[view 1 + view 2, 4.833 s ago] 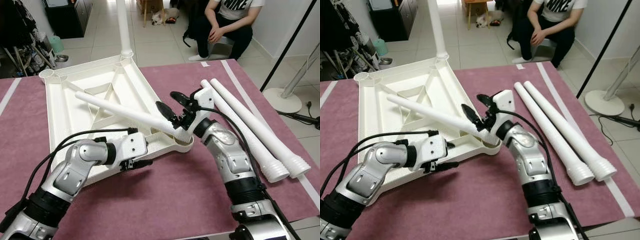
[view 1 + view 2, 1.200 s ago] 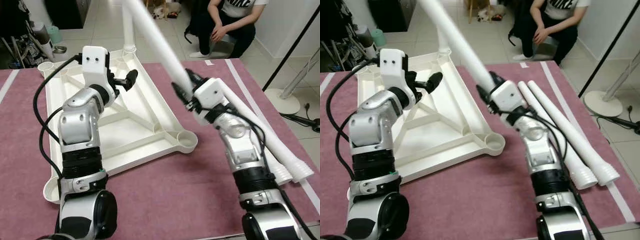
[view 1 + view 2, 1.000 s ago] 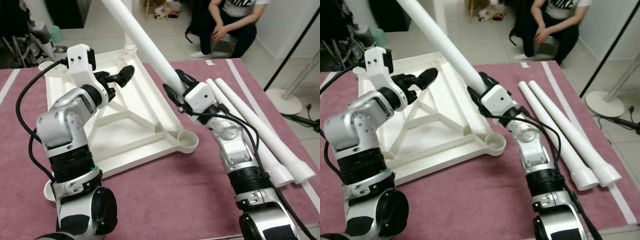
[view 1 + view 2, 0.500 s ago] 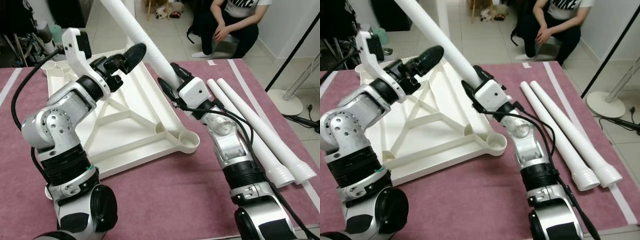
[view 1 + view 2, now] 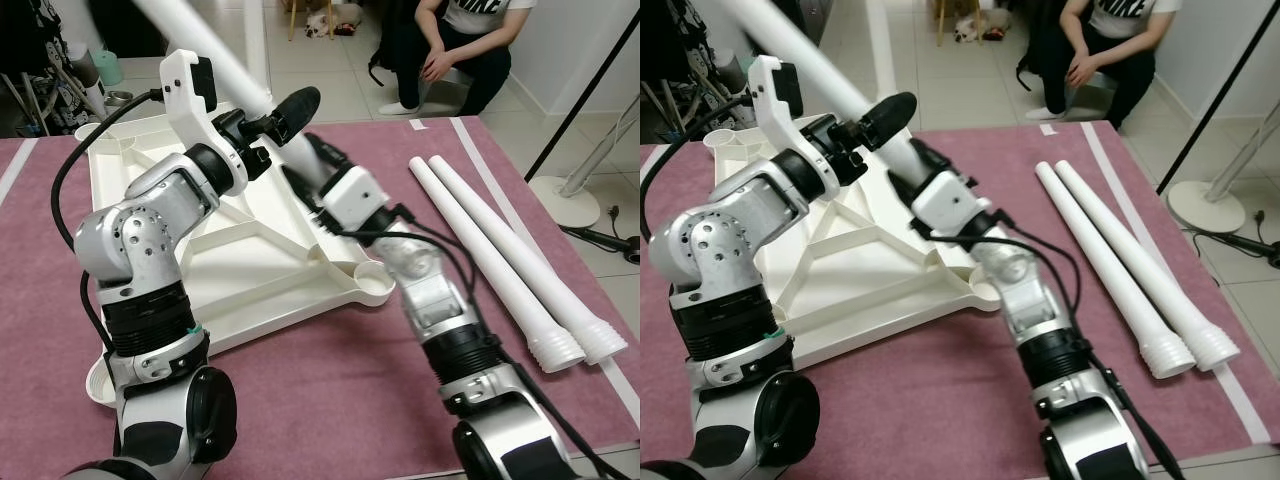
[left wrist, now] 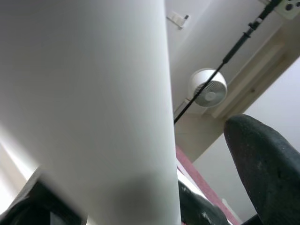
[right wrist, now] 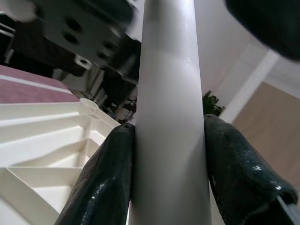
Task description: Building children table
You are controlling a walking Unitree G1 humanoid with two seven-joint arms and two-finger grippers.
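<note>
Left eye view: work surface covered with a mauve cloth (image 5: 300, 400) edged by white stripes; pale tiled floor beyond; a person (image 5: 455, 45) in dark trousers seated at the far side; a white pedestal-fan base (image 5: 565, 198) and a black slanted pole to the robot's right; dark furniture and a small pet at the far edge. White plastic tabletop (image 5: 250, 250) lies underside up on the cloth, ribs and corner sockets showing, one leg standing in its far corner socket. Two loose table legs (image 5: 510, 265) lie side by side on the cloth to the right, touching each other, threaded ends nearest the robot. Change from half a second ago: the held table leg (image 5: 205, 40) now leans further toward the robot's left and the right arm reaches further across the tabletop; the left gripper has come in against the leg. Right gripper (image 5: 315, 170): raised above the tabletop's near-right part, both fingers (image 7: 115, 187) clamped on either side of the held leg, as the right wrist view confirms. Left gripper (image 5: 278, 112): lifted high, elbow bent, fingers open beside the same leg just above the right gripper; left wrist view shows the leg against one side and the other finger (image 6: 267, 164) standing off it, so not clenched.
</note>
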